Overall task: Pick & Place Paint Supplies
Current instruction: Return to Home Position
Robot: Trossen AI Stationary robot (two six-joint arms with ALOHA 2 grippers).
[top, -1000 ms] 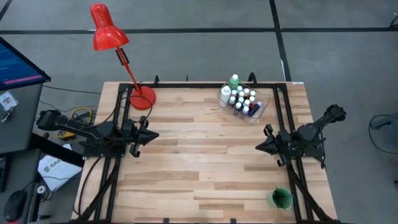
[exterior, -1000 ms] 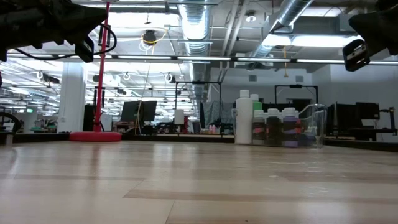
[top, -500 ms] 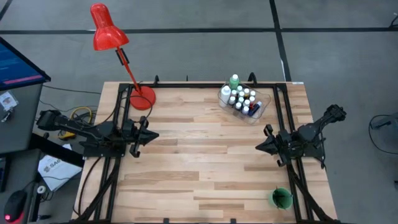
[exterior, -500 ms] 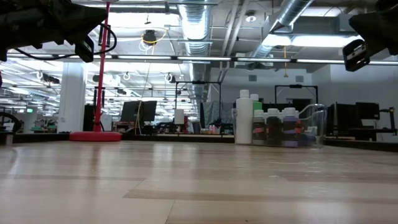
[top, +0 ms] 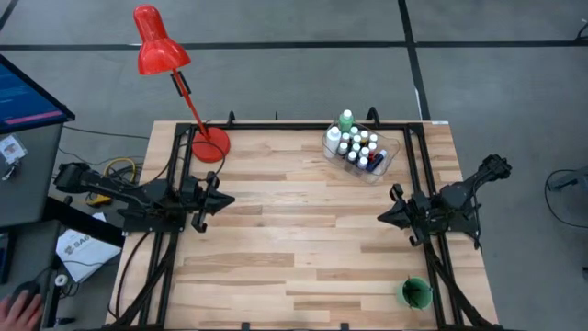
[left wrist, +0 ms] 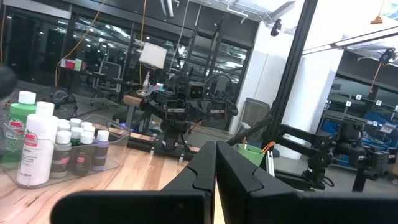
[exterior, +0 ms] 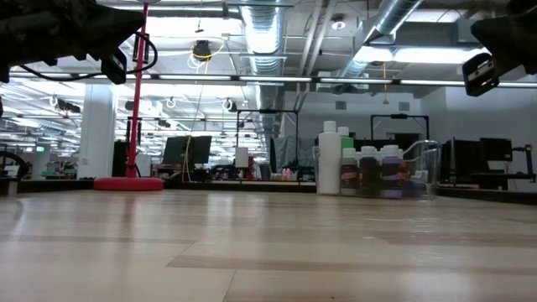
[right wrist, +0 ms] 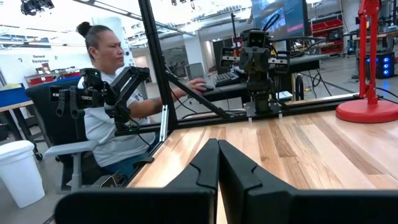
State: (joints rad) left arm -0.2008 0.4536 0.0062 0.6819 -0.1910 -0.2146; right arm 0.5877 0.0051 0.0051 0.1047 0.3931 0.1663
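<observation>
High view: your left gripper (top: 225,199) and right gripper (top: 384,217) sit parked at the table (top: 294,239) sides, fingers closed on nothing. Likely reason: bottles (top: 354,145) are in the tub (top: 384,166), paintbrushes (left wrist: 266,148) in the green cup (top: 424,299).

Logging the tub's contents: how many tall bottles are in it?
2: the tall green bottle at one end of the tub, the tall white bottle beside it. No others seem hidden.

Wooden table (top: 294,230), lamp (top: 210,145), tub (top: 390,158), cup (top: 405,292) (green)
</observation>
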